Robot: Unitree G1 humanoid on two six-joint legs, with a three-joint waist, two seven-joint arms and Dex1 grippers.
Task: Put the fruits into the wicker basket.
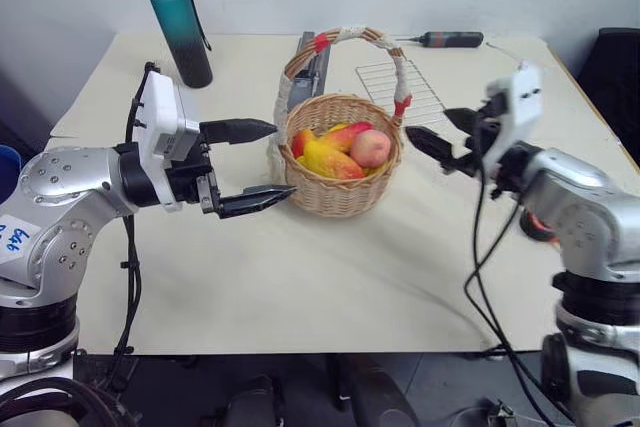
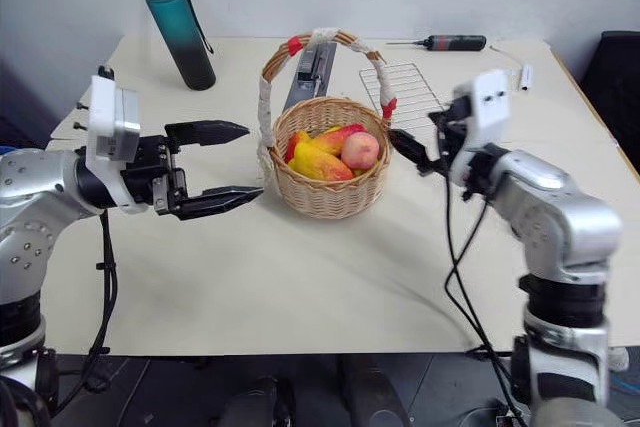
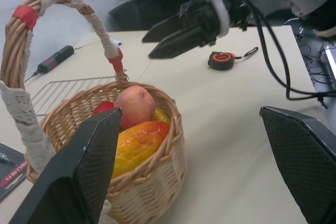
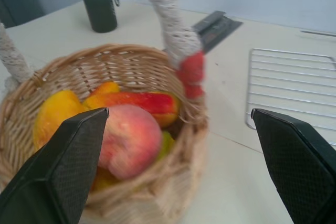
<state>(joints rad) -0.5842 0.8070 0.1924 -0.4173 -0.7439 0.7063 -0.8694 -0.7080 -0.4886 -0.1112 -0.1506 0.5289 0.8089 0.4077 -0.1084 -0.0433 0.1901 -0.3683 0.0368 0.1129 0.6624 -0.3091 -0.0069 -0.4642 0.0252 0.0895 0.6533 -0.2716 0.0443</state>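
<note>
The wicker basket (image 1: 342,195) stands mid-table, its arched handle (image 1: 352,35) wrapped in white cloth with red tape bands. Inside lie the fruits: yellow-orange mangoes (image 1: 325,159) and on them a pink peach (image 1: 371,148). My left gripper (image 1: 283,160) is open just left of the basket, its fingers level and pointing at the basket's wall. Just right of the basket, my right gripper (image 1: 427,124) is open, empty and aimed at the handle's base. The right wrist view looks into the basket at the peach (image 4: 131,140).
A teal water bottle (image 1: 178,17) stands at the back left. Behind the basket lie a dark flat tool (image 1: 312,62), a wire rack (image 1: 405,89) and a screwdriver (image 1: 450,39). A black-and-orange tape measure (image 3: 221,60) lies on the table beyond the right gripper.
</note>
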